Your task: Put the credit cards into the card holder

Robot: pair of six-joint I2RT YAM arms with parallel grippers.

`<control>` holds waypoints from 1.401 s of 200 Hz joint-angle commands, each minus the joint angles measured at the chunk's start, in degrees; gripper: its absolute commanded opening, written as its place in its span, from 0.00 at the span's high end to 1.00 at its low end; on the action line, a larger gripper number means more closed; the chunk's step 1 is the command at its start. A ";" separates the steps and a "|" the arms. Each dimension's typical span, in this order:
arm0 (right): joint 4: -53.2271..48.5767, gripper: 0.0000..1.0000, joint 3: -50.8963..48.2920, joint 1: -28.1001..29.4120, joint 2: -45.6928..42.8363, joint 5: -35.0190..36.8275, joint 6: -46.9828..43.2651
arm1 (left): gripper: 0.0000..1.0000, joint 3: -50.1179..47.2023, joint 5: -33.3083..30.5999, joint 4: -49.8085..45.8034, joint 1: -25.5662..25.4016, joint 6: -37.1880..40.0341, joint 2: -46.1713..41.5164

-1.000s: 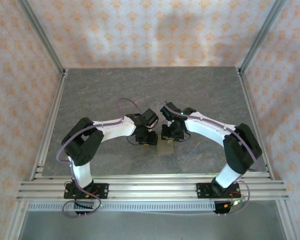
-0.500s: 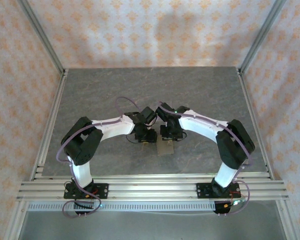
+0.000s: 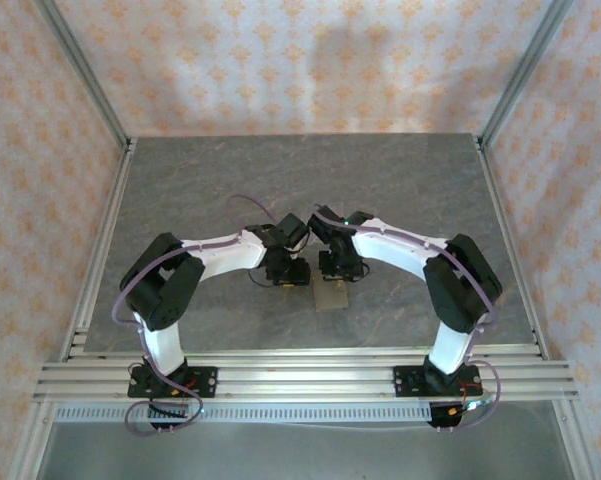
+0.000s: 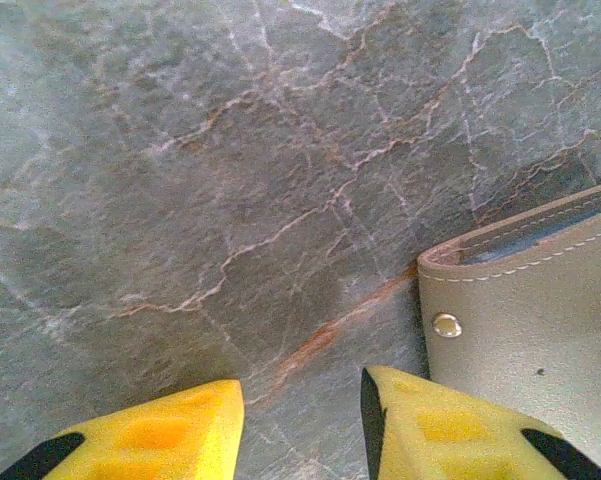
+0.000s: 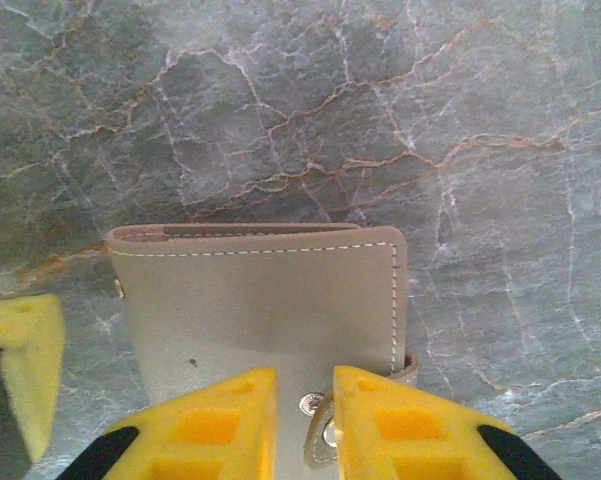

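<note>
Right wrist: right gripper point(image 5: 303, 390) nearly closed astride the snap tab point(image 5: 322, 435) of the card holder point(image 5: 260, 295), likely to open the flap; can't tell if it's pinching. Left gripper point(image 4: 300, 400) half open, empty, one finger just beside the wallet's left edge, not bracing it. It lies mid-table point(image 3: 230, 190), towards the near side.

The card holder point(image 5: 260, 300) was olive-tan with pale stitching and a silvery stud — the counter point(image 4: 230, 150) grey marble, veined white and rust. The left claw point(image 4: 300, 390) and right claw point(image 5: 305, 380) showed yellow tips, black further back.
</note>
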 commanded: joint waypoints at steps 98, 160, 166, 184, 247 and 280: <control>-5.82 0.91 0.31 2.82 0.16 6.28 1.67 | 0.63 -1.94 0.11 2.20 2.07 -0.81 -3.50; -5.36 1.00 -0.38 2.83 -2.64 5.99 1.77 | 0.62 -1.87 2.80 4.17 1.23 0.17 -3.20; -4.50 1.00 -0.76 2.83 -3.22 5.09 1.87 | 0.61 -1.68 3.10 4.43 0.91 0.29 -3.34; -1.61 1.00 -2.12 2.35 -4.90 1.46 2.31 | 0.61 -0.88 4.04 4.56 0.36 0.54 -2.96; 4.92 1.00 -5.94 -1.16 -7.21 -7.04 3.65 | 0.63 -0.01 5.31 6.42 -2.00 -0.02 0.45; 8.86 1.00 -8.46 -2.35 -7.17 -11.17 4.85 | 0.65 0.00 5.36 7.66 -3.24 -0.74 1.90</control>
